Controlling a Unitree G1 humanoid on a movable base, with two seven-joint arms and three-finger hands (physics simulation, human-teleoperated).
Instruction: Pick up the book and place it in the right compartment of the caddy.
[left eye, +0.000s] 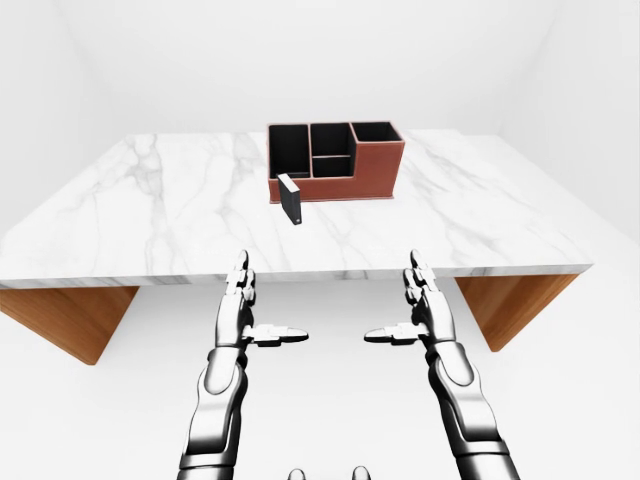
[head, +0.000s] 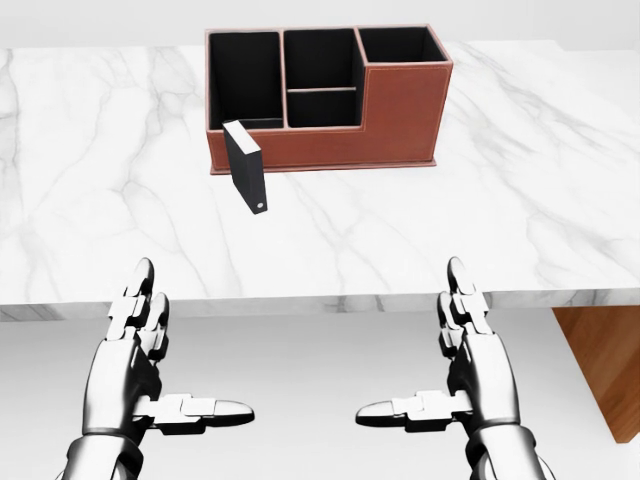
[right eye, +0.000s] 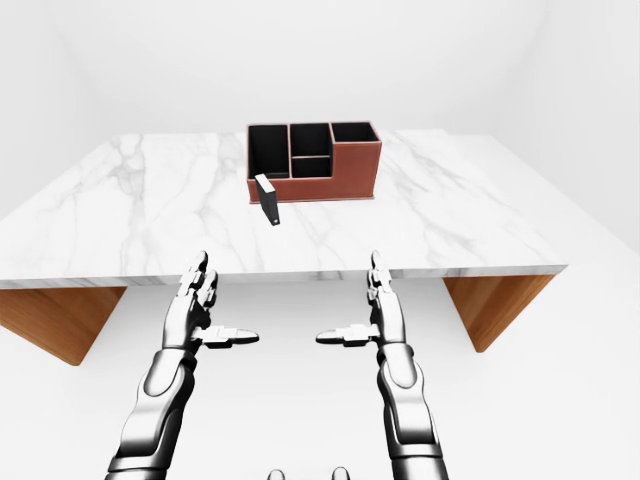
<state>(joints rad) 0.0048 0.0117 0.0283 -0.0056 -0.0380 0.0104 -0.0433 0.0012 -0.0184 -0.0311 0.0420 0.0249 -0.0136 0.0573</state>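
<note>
Book (head: 246, 166), one, upright beside one caddy (head: 400, 110) of seemingly four compartments; left hand (head: 135, 345), right hand (head: 470, 345) both spread, empty.

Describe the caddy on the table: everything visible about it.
The caddy is a reddish-brown, leather-looking box with pale stitched edges and black lining. It holds four open, empty-looking compartments: a tall one at the head view's left, two smaller middle ones split by a divider, and a raised one at the right. It sits upright on the white marble table, toward its far edge. The black book stands by its lower left corner; contact is unclear. Neither robot hand is near it.
</note>
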